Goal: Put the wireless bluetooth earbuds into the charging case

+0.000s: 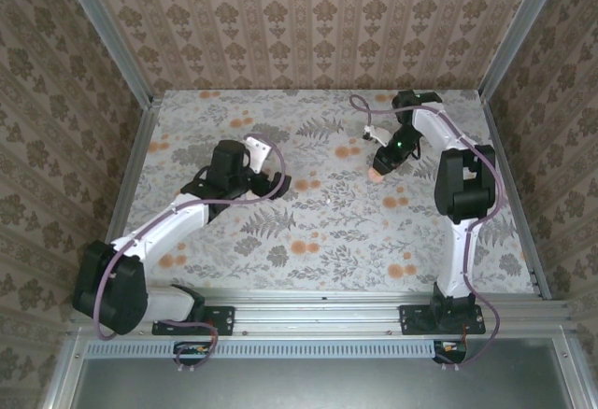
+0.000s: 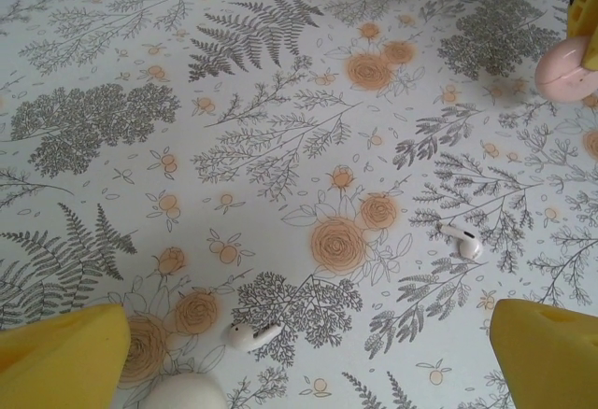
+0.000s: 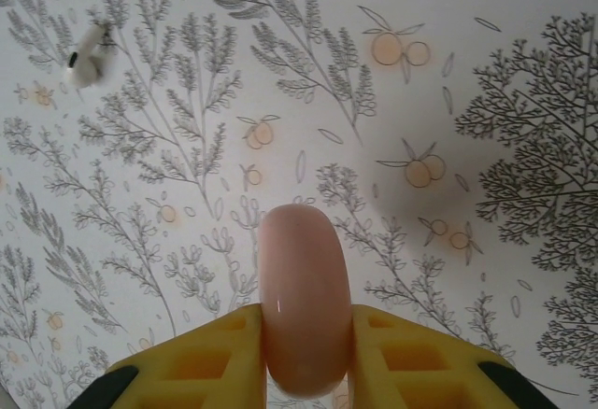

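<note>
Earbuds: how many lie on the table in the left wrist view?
2. One earbud lies right of centre; the other earbud lies lower left, near the bottom edge. None appears hidden.

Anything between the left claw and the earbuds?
Nothing visible. The far earbud and near earbud lie uncovered on the table ahead of the open left claw; an unidentified white lump sits beside the near one.

count | earbuds (image 2: pixel 462 239) (image 2: pixel 250 336): 2 | charging case (image 3: pixel 304 302): 1 | robot arms (image 1: pixel 177 220) (image 1: pixel 460 190): 2
</note>
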